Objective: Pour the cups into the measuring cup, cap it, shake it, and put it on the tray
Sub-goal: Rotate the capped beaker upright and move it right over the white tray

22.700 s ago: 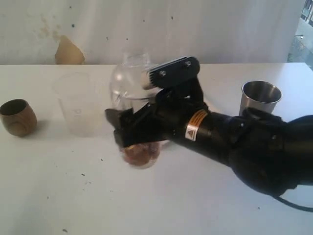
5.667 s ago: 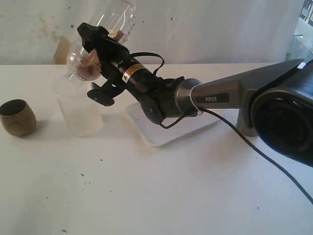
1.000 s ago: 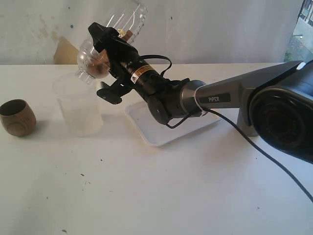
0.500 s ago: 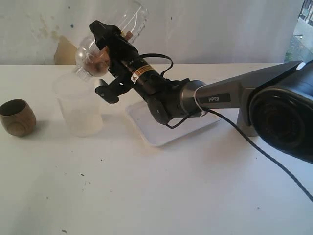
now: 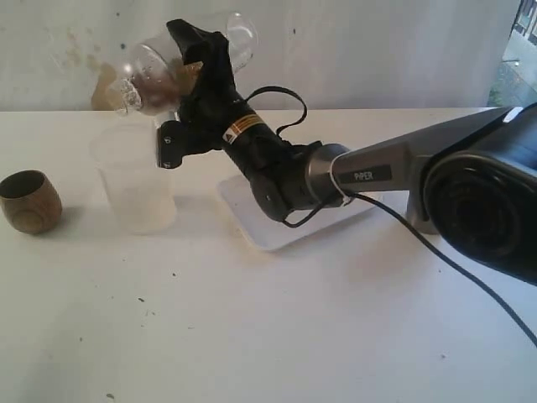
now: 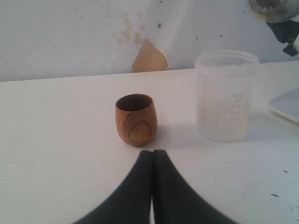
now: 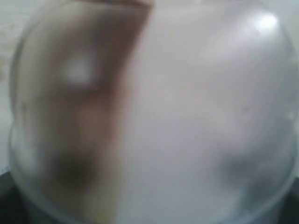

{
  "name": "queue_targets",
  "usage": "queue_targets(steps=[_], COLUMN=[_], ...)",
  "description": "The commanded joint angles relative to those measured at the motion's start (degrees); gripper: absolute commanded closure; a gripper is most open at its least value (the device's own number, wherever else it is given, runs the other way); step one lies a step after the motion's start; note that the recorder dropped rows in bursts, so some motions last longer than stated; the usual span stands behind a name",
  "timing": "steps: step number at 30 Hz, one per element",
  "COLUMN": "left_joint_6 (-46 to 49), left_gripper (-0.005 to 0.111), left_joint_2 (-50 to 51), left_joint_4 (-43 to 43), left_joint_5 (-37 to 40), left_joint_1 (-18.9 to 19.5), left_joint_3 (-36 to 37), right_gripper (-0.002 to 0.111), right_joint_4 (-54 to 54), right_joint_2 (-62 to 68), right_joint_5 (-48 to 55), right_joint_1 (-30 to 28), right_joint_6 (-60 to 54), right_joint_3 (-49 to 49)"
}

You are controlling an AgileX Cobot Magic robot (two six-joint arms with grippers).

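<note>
**Measuring cup up in the air, clamped by R arm**

The right gripper is clenched round the measuring cup, w/ one jaw above it and one below. The cup is held high and tipped almost level, over the frosted cup but not touching it. Brownish stuff shows inside. In the right wrist view the clear cup wall fills the pic, blurred; no detail. The left gripper is pressed shut w/ nothing in it, well above the table and facing the wooden cup.

Surface: white table, matte, w/ small dark specks scattered toward the near edge. The wooden cup stands upright at far left, well apart from the frosted cup. The tray lies flat under the R forearm, just beside the frosted cup. A black cable hangs in the air from the R arm.

Room: pale wall right behind the table, scuffed, w/ faint brown spots and a tan patch at the table line.
</note>
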Motion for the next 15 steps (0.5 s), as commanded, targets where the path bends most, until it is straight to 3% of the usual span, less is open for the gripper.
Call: queue_targets(steps=[1, 3, 8, 15], left_joint_6=[0.07, 0.07, 0.07, 0.07], left_gripper=[0.106, 0.106, 0.106, 0.106], left_joint_2=[-0.28, -0.28, -0.28, -0.28], left_joint_4=[0.18, 0.18, 0.18, 0.18], left_joint_5=[-0.46, -0.46, -0.46, -0.46], left_joint_1=[-0.29, -0.29, -0.29, -0.29], left_joint_3=[0.12, 0.12, 0.12, 0.12], right_gripper=[0.108, 0.108, 0.108, 0.108], right_joint_4=[0.48, 1.18, 10.2, 9.25], right_joint_2=[-0.61, -0.61, -1.84, -3.97], right_joint_5=[-8.99, -8.99, -8.99, -8.99], right_joint_1=[1.16, 1.57, 2.51, 2.65], right_joint_6=[17.12, 22.42, 22.66, 23.64], right_joint_3=[1.96, 3.52, 7.84, 13.41])
